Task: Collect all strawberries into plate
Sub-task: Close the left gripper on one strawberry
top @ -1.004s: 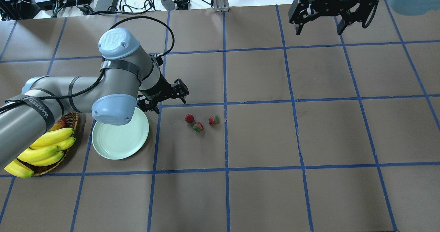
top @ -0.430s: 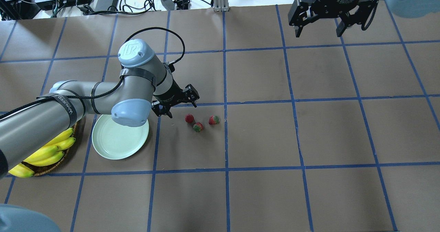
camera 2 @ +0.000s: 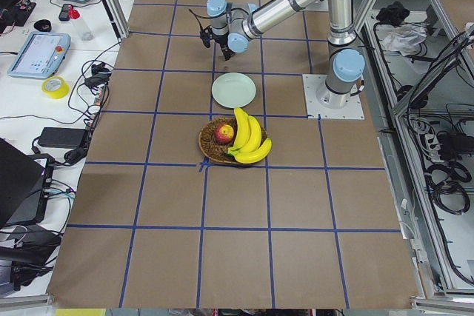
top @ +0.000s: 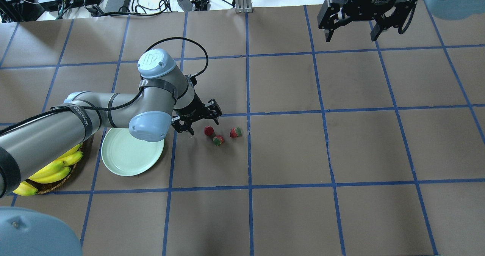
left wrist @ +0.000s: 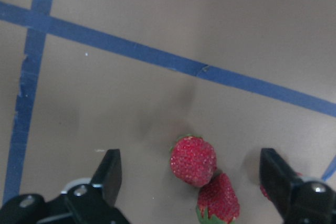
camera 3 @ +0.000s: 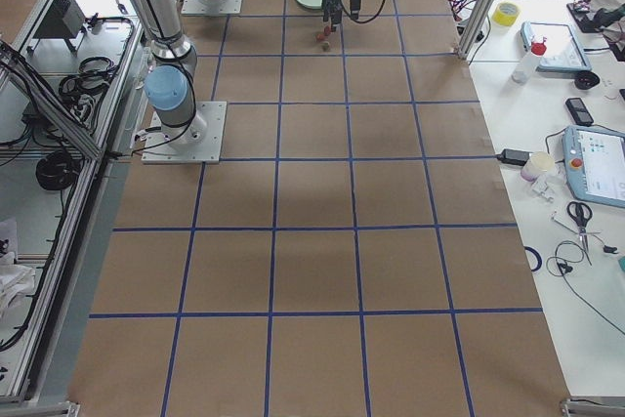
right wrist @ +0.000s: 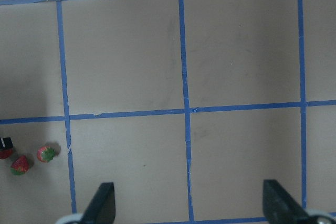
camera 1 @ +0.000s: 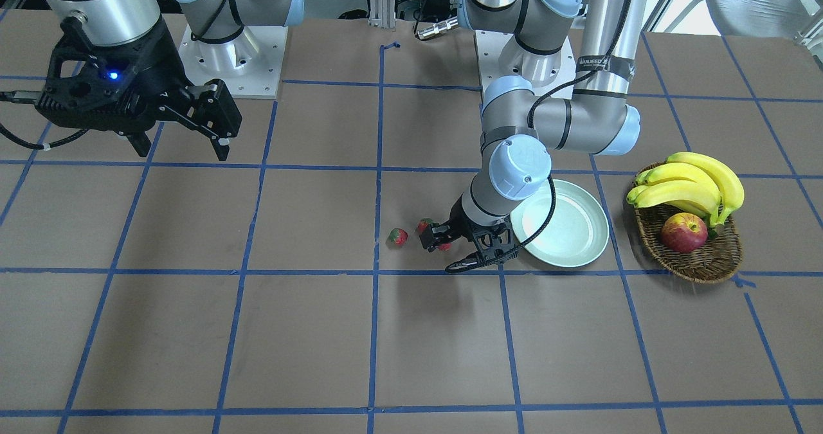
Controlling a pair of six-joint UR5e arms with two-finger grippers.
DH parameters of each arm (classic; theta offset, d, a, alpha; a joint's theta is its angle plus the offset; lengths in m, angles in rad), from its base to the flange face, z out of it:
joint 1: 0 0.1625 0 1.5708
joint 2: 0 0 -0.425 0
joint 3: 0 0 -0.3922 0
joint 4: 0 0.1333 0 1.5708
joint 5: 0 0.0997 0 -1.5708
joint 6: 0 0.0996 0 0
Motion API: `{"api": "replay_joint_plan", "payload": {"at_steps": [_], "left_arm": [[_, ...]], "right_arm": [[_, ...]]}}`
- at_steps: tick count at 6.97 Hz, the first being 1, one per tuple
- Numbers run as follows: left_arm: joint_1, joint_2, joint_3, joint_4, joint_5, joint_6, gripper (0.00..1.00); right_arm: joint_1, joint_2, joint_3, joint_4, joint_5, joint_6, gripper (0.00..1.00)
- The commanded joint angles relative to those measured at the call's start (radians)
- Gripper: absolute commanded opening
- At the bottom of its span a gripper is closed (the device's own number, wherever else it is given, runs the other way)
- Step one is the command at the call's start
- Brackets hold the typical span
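Note:
Three small red strawberries lie close together on the brown table: one (top: 208,130), one (top: 218,140) and one (top: 235,132). They also show in the front view, the leftmost there (camera 1: 398,236). My left gripper (top: 202,124) is open and low over them. In the left wrist view the nearest strawberry (left wrist: 193,160) lies between the open fingers, a second (left wrist: 218,199) just behind it. The mint-green plate (top: 132,155) lies left of the gripper, partly under my left arm, with nothing on it. My right gripper (top: 350,26) is open and empty, high at the far right.
A wicker basket (camera 1: 704,263) with bananas (camera 1: 694,183) and an apple (camera 1: 683,233) stands beyond the plate on my left. Blue tape lines grid the table. Cables and boxes lie past the far edge.
My left arm has swung right, from over the plate's edge to the strawberries, gripper still open. The strawberries have not moved. The right gripper has barely shifted.

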Motion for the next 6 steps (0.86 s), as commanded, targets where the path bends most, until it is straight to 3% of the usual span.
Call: {"api": "replay_joint_plan", "payload": {"at_steps": [1, 2, 3, 6], "left_arm": [[-0.007, -0.010, -0.002, -0.006, 0.000, -0.007, 0.75], [-0.007, -0.010, -0.001, -0.006, 0.001, -0.007, 0.32], [-0.007, -0.010, -0.001, -0.006, 0.003, -0.007, 0.04], [-0.005, 0.022, 0.010, -0.006, 0.012, 0.011, 0.00]], "right_arm": [[0.000, -0.002, 0.001, 0.002, -0.001, 0.000, 1.00], [0.000, -0.002, 0.001, 0.002, 0.001, 0.000, 1.00], [0.000, -0.001, 0.001, 0.002, -0.002, -0.002, 1.00], [0.000, -0.001, 0.001, 0.002, 0.001, -0.002, 1.00]]}}
